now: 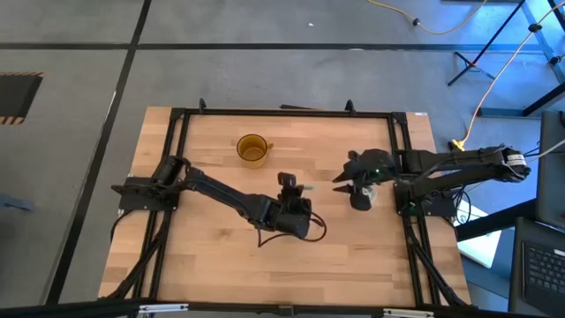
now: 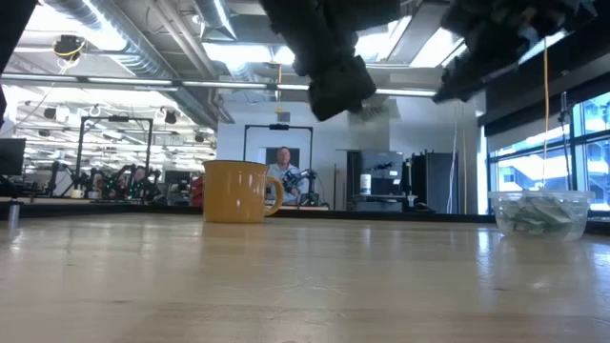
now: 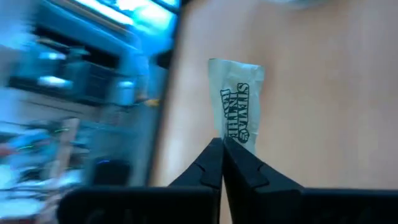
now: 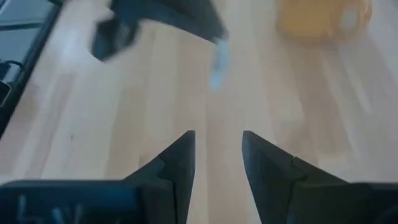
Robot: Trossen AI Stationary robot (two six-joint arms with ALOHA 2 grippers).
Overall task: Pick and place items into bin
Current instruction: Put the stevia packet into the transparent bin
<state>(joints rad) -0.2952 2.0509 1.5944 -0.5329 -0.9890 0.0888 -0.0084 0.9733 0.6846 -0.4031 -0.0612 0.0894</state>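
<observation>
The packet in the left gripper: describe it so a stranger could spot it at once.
Start at the wooden table and find the left gripper near its middle, right of the amber cup. The packet hangs pinched in its shut fingers: flat, pale, with dark print, the only one off the table rather than in the clear bin.

Seen from overhead, the clear bin [image 1: 361,200] is mostly hidden beneath the right end effector [image 1: 339,183]. At tabletop level, both arms are cut off by the picture's upper edge. In the left wrist view, the wrapped packet [image 3: 237,106] shows partly legible print, its lower end hidden behind the closed fingers [image 3: 239,168]; the room beyond is blurred.
</observation>
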